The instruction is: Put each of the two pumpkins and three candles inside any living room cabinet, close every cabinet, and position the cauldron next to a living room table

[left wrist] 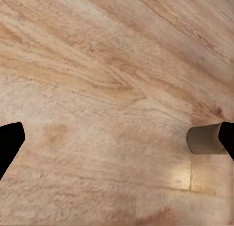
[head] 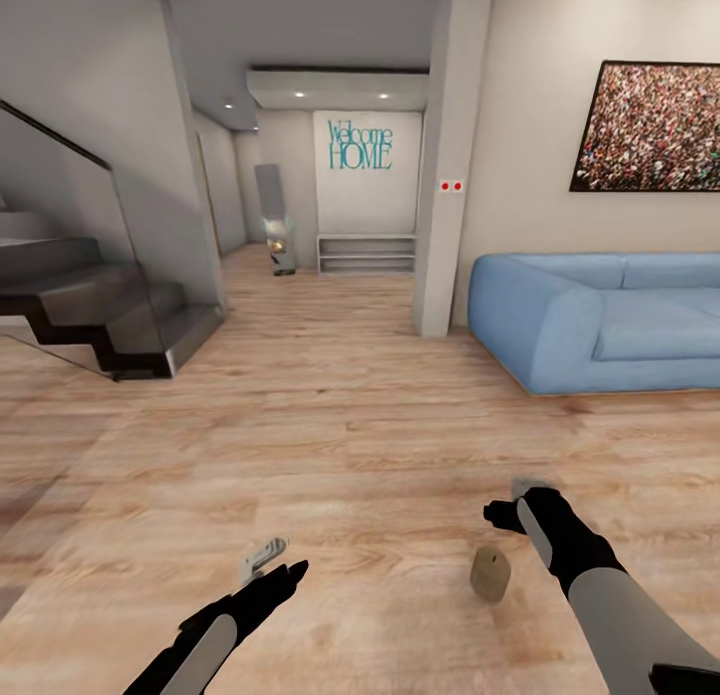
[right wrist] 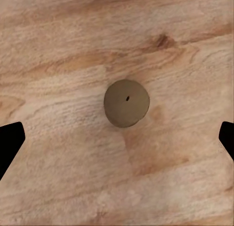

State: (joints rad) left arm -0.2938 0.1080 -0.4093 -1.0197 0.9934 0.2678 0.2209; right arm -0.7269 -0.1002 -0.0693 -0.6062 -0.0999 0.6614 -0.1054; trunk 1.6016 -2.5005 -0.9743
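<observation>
While right claw [head: 505,515] hovers spread above candle [right wrist: 126,103] on floor [head: 350,455], left claw [head: 275,565] also released; off-centre descent could topple candle, roll it away

Teal lettering "Welcome HOME" [head: 360,145] stands on the white end wall [head: 340,205] of the hallway, above a low shelf unit [head: 366,254]. No other text is legible.

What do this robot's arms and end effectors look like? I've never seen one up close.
Each forearm is a smooth pale-grey tube that changes to a matte black wrist. The left end effector ends in slim fingers, one black and one light silver-grey. The right end effector shows the same black and silver-grey. No cables or markings are visible.
</observation>
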